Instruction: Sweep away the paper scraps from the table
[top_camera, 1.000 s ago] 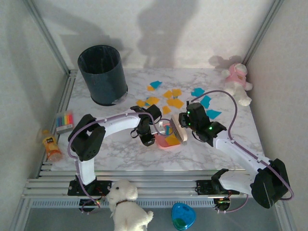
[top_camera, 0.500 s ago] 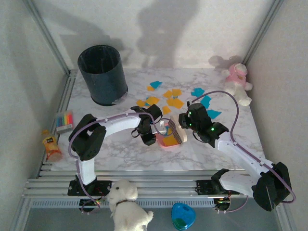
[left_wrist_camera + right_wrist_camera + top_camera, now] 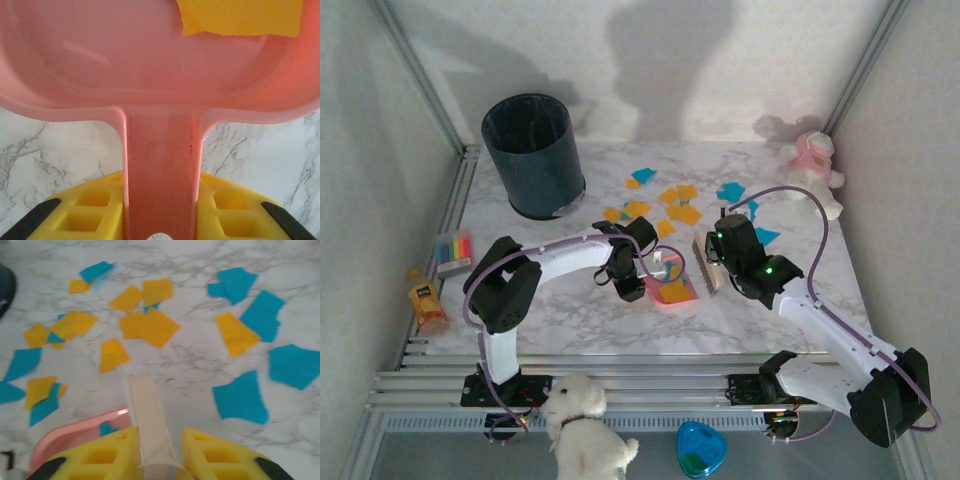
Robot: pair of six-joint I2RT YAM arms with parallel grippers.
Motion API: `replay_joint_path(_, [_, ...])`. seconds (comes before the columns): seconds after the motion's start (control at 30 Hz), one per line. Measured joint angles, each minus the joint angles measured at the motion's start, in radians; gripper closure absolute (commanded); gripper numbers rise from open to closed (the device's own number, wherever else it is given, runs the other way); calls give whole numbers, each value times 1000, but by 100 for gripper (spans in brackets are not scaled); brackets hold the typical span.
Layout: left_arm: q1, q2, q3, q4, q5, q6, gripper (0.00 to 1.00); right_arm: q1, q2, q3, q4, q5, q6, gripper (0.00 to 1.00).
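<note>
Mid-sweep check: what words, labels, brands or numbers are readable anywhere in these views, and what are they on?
No text can be read in any view.
Orange bottle at the far left: the label is too small to read.
Pink dustpan: the handle has a faint moulded ring and tiny marks, unreadable.
Pack of coloured strips: no legible print.

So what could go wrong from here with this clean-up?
The paper scraps lie widely spread over the table, so the brush may flick some sideways past the pink dustpan. The orange scrap already in it could slide out if the pan tilts.
</note>
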Motion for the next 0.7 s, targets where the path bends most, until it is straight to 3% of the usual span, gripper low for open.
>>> replay_joint_path(0.3, [0,0,-3,4,0,0,100,-103,30,31,-37,121,-84,100])
replay_joint_path(0.47, [0,0,-3,4,1,0,100,-170,80,50,-43,121,-130,100])
replay_joint_path(0.7, [0,0,-3,4,4,-1,100,-190,150,64,-43,95,-179,100])
